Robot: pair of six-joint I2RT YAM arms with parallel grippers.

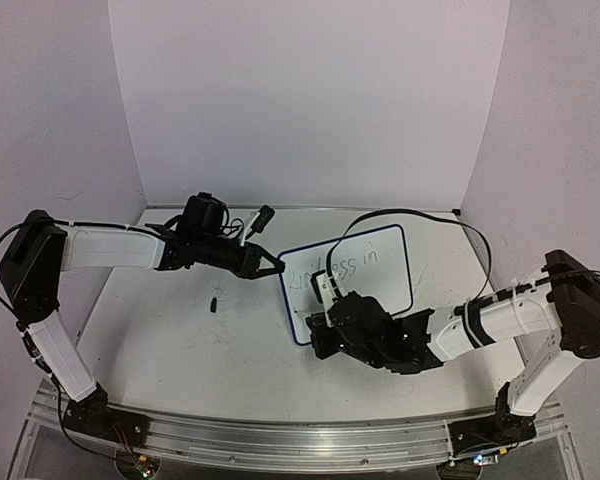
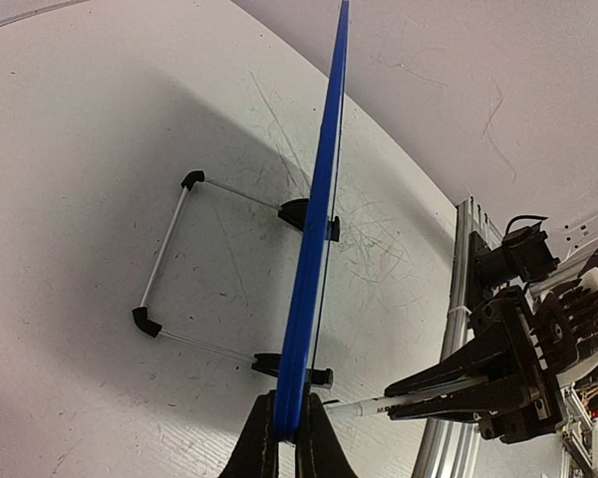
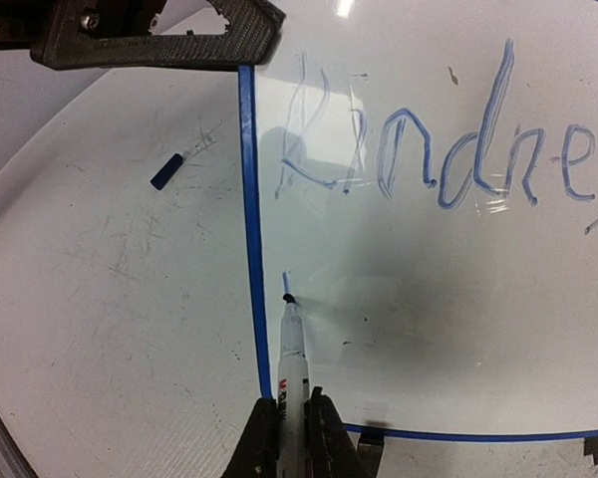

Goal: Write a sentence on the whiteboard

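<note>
Right gripper (image 3: 291,416) is clamped shut on the marker (image 3: 292,349), tip touching the whiteboard (image 3: 458,329) just inside its left frame. Whiteboard stands propped on the table (image 3: 100,329), its left edge pinched in the closed left gripper (image 2: 287,423). Of the sentence (image 3: 429,164), the top line is written; the second is judged just starting. Next strokes must run rightward across open bare board; the bottom frame lies near. Off the board, the marker cap (image 3: 166,171) lies well apart.
</note>
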